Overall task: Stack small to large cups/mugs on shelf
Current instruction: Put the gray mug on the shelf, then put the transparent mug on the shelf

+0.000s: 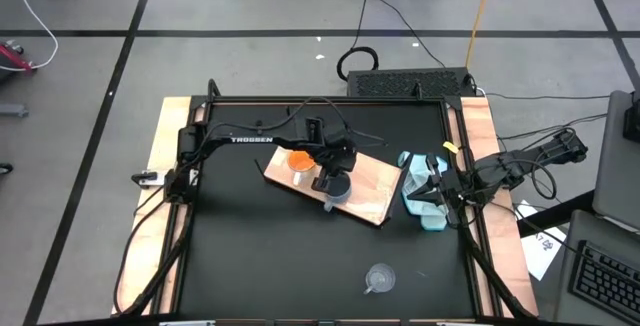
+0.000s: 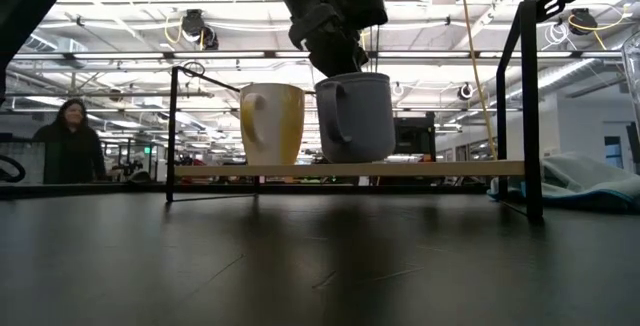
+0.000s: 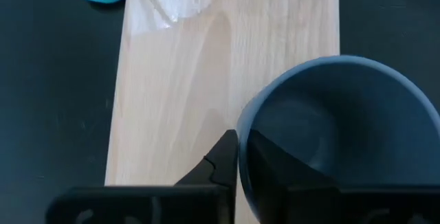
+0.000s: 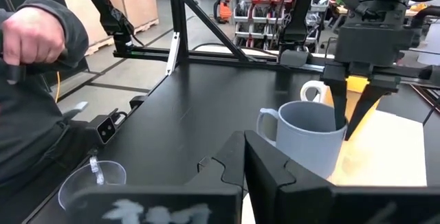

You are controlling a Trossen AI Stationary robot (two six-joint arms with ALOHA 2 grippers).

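Note:
The grey-blue mug [image 2: 355,116] stands on the light-wood shelf [image 1: 370,194], beside the orange mug [image 2: 272,124], which rests upright on its base. My left gripper [image 3: 239,145] comes down from above and is shut on the grey-blue mug's rim; it also shows in the high view [image 1: 330,173]. The clear glass cup [image 1: 380,279] stands on the black tabletop near the front edge. My right gripper [image 4: 244,145] is shut and empty at the table's right side, over the light blue cloth [image 1: 425,191]. My left gripper holds the grey-blue mug by its rim [image 3: 242,124], with one finger inside the mug [image 3: 275,165] and one outside [image 3: 221,159]. The fingers point down from above. The mug is upright with its base at the shelf's top; whether it rests there or is just clear I cannot tell.
The shelf stands on thin black metal legs [image 2: 172,131] above the tabletop. A person stands beyond the table [image 2: 68,136], and a sleeve and hand show in the right wrist view [image 4: 27,38]. Bare tabletop lies in front of the shelf [image 1: 280,266].

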